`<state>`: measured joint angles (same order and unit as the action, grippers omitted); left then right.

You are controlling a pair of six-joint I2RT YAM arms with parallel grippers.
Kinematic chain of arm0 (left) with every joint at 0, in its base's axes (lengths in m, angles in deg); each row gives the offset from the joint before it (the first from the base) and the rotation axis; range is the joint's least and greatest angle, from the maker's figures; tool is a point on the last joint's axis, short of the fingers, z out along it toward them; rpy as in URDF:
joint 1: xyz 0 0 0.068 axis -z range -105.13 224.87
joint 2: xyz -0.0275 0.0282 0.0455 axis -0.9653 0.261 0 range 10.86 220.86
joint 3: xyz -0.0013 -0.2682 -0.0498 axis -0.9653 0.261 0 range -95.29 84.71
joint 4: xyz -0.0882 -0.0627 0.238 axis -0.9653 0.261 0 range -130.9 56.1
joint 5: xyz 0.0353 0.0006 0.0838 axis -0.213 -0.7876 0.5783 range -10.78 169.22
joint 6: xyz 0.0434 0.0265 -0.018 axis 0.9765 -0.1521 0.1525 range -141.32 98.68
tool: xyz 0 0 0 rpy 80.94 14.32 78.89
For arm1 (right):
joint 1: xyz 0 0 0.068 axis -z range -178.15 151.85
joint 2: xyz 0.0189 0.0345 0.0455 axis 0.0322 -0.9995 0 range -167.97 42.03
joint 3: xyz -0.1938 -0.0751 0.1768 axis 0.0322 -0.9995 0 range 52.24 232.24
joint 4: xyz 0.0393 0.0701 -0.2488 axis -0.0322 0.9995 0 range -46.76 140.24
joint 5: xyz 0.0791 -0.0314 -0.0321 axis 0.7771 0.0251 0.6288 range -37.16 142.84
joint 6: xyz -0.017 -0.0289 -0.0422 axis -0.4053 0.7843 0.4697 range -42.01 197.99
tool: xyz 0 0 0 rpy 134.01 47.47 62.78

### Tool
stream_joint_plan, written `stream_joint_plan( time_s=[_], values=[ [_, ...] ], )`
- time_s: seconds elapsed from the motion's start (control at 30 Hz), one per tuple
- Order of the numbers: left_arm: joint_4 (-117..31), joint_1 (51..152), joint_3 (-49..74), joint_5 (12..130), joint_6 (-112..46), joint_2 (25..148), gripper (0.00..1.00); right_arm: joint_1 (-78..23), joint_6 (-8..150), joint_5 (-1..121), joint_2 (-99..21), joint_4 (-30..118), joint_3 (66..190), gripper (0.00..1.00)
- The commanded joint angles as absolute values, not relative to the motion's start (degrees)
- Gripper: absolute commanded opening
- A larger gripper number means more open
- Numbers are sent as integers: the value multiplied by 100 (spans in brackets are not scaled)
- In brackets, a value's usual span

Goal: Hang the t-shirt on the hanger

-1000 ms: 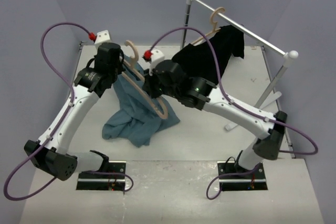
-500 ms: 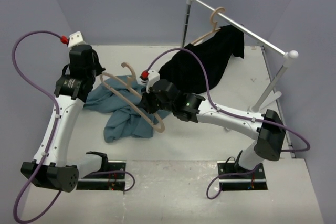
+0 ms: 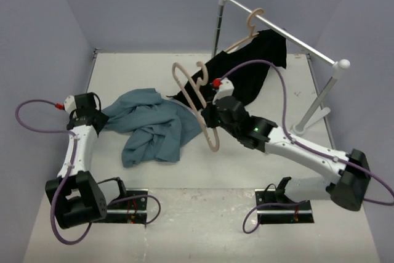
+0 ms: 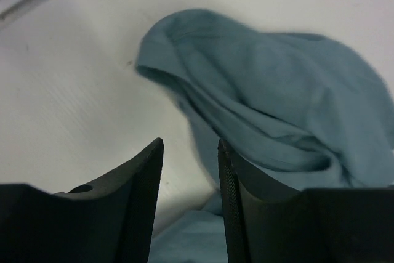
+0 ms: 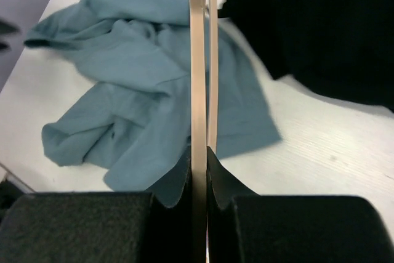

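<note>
**Shirt heaped between the two claws, hanger held at its right edge**

The soft, dusty blue-grey cotton t-shirt (image 3: 152, 126) lies crumpled on the table, not spread out. No neck opening or hem can be picked out among its folds. Its heap runs roughly from far-left to near-right.

The left claw (image 4: 189, 149) sits low at the t-shirt's left edge. Its two dark fingers are parted with nothing between them, and the cloth lies straight ahead of them, just beyond the tips. This arm is the nearer to the fabric, and I judge it the one that must find and lift an opening.

At the t-shirt's right edge, the right claw (image 5: 198, 170) is clamped on the pale beige, wood-coloured triangular hanger (image 3: 208, 135). It holds the hanger raised and tilted above the cloth. The hanger's long axis slopes from far-left to near-right, its hook toward the far side. The hanger is apart from the t-shirt, inside no opening, so threading is not yet begun.

Farther right of the t-shirt, a black garment (image 3: 246, 72) trails from a matching second hanger (image 3: 252, 23) on a white metal rail (image 3: 289, 38). Its lower part rests on the table just behind the held hanger. That crowds the right arm's swing, and snagging is the risk.

The table (image 3: 203, 170) is white, smooth and flat. Plain lilac-grey walls close in on three sides.
</note>
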<state>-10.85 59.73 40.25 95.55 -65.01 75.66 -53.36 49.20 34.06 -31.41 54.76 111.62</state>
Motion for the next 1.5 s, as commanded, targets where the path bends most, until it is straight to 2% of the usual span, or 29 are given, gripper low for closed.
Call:
stream_joint_plan(
  time_s=[0.0,0.1,0.2,0.27,0.33,0.4,0.43,0.6,0.8,0.87,0.9,1.07,1.27,1.4,1.47],
  values=[
    [-1889,5404,4459,8772,-7029,7977,44,-5097,4796,3285,-2051,5405,10720,0],
    [-2323,5378,4602,8682,-7099,8292,47,-5071,4868,3782,-1652,5392,10468,0],
    [-2646,5377,4713,8617,-7116,8544,54,-5071,4826,4344,-1446,5076,10084,0],
    [-2830,5377,4798,8603,-7137,8667,64,-5071,4748,4812,-1382,4870,9842,0],
    [-3021,5377,4902,8570,-7149,8718,64,-5089,4690,5185,-1397,4642,9683,0],
    [-3144,5379,4986,8536,-7177,8688,59,-5089,4685,5542,-1432,4555,9601,0],
    [-3245,5386,5139,8529,-7264,8592,51,-5089,4714,5652,-1527,4527,9602,0],
    [-3326,5386,5281,8643,-7362,8399,49,-5098,4714,5934,-1571,4491,9663,0],
    [-3427,5386,5110,8601,-7287,8636,26,-5098,4791,5915,-1604,4605,9704,0],
    [-3454,5386,5056,8548,-7233,8723,5,-5098,4842,5963,-1606,4637,9715,0],
    [-3469,5386,5033,8498,-7210,8755,0,-5100,4860,5970,-1601,4654,9721,0],
    [-3492,5386,4970,8344,-7133,8676,0,-5098,4967,5911,-1527,4837,9804,0],
    [-3290,5425,5021,8184,-7022,7753,0,-5098,5004,5891,-1496,4953,9901,0],
    [-2932,5746,4631,8133,-6676,7397,0,-5098,5058,6075,-1427,5018,9961,0],
    [-2896,6242,4232,7943,-6358,7307,0,-5098,5277,6408,-1418,5133,10088,0]
  ],
)
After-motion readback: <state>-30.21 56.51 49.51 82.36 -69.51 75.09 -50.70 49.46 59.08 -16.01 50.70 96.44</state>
